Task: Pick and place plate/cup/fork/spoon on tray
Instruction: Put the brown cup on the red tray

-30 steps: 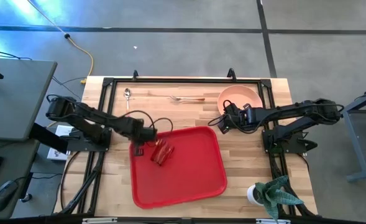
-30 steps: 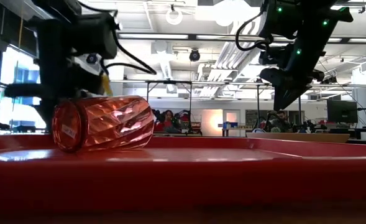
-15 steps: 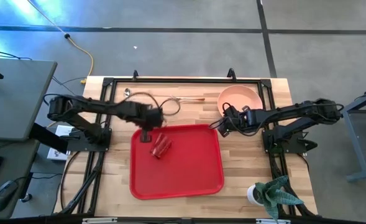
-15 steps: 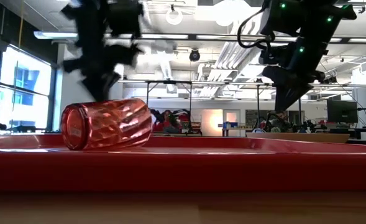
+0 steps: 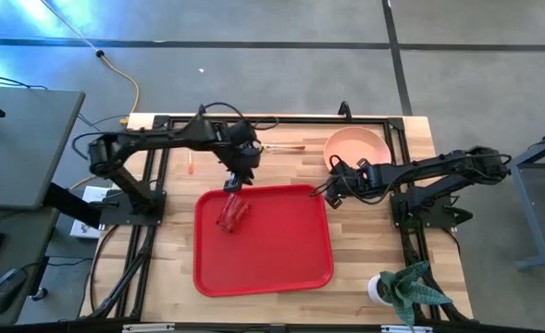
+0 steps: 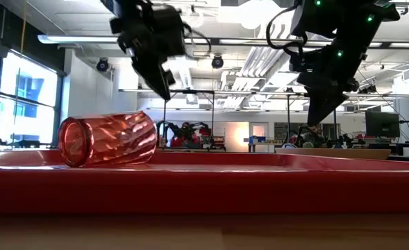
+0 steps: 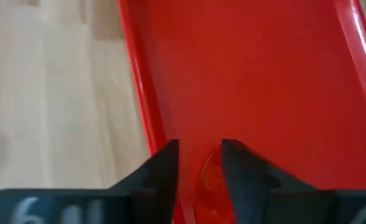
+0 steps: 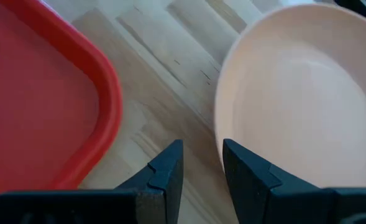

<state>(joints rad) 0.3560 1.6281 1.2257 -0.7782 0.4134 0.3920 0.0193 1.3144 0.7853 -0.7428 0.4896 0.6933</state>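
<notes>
Since a second ago the left gripper [image 5: 235, 181] has swung from the tray's [image 5: 281, 268] nine o'clock edge to twelve, fingers released. From table height, the cup [image 6: 107, 139] lies toppled and could roll. At the wrist, the right gripper [image 8: 201, 163], empty, hovers near the plate [image 8: 307, 93], clear of it.

A lab — open hall, ceiling ducts [image 6: 260, 62], concrete floor [image 5: 253, 74], desk monitors [image 6: 381, 123] behind.

cup [image 5: 232, 210] on its side in tray [image 5: 281, 259] | plate [image 5: 356, 146], fork [image 5: 279, 146] on table
</notes>
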